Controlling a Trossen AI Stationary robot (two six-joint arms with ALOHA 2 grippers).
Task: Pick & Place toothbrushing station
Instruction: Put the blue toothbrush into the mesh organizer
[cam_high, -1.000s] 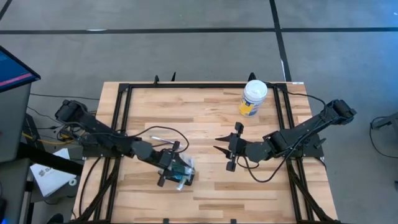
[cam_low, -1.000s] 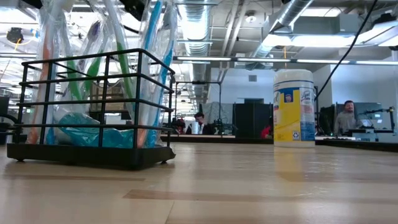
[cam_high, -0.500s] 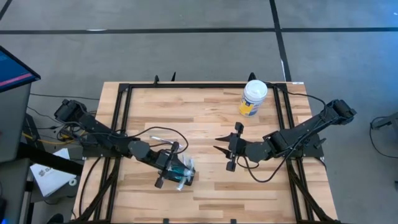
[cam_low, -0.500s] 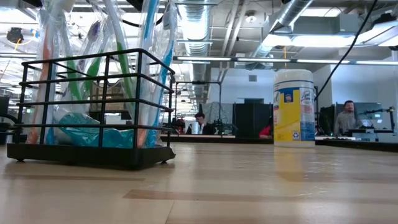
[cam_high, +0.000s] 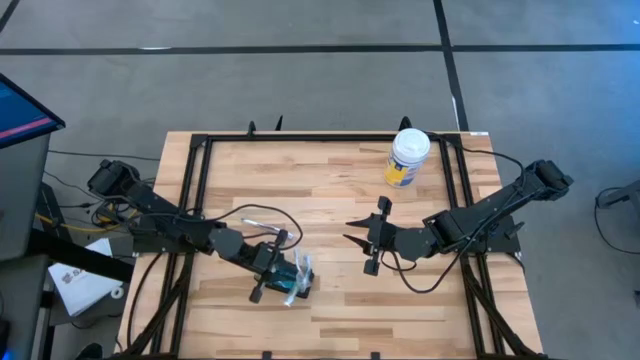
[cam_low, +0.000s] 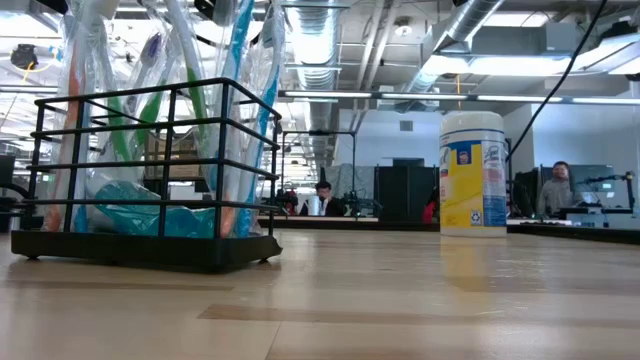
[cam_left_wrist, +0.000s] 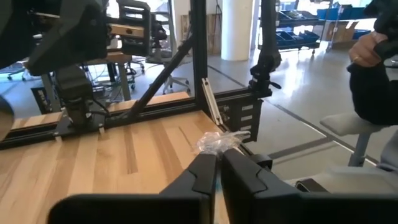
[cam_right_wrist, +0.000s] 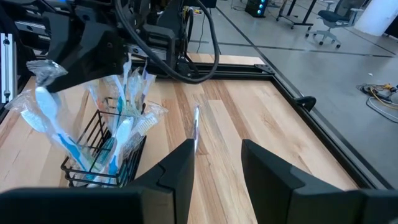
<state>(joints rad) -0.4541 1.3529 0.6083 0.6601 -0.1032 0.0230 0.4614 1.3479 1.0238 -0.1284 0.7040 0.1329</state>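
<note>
Wood-plank table (cam_high: 330, 180) inside a black frame, open office floor behind it, a seated person's sleeve at the edge of my left wrist view. The toothbrushing station (cam_low: 145, 180) is a black wire rack, sitting flat on the near-left part of the tabletop, stuffed with wrapped toothbrushes (cam_right_wrist: 121, 134) standing up out of it and something teal in the bottom. My left gripper (cam_high: 272, 270) is right over the rack, and in the left wrist view the two fingers (cam_left_wrist: 202, 177) are pressed together with a crinkled bit of clear wrapper (cam_left_wrist: 217, 142) poking out at their tips, so I read it as clenched on a wrapped brush or its plastic, not on the rack's wire, though I can't see which brush. The right gripper (cam_high: 368, 240) waits mid-table, well apart from the rack, jaws spread and holding nothing. A white-lidded wipes canister (cam_high: 407, 158) stands at the far right, untouched. Progress call: early. A grasp looks made at the rack, but the rack's feet are flat on the wood in the low view, nothing lifted. Lift, carry and set-down all left; I can't tell the drop spot.
</note>
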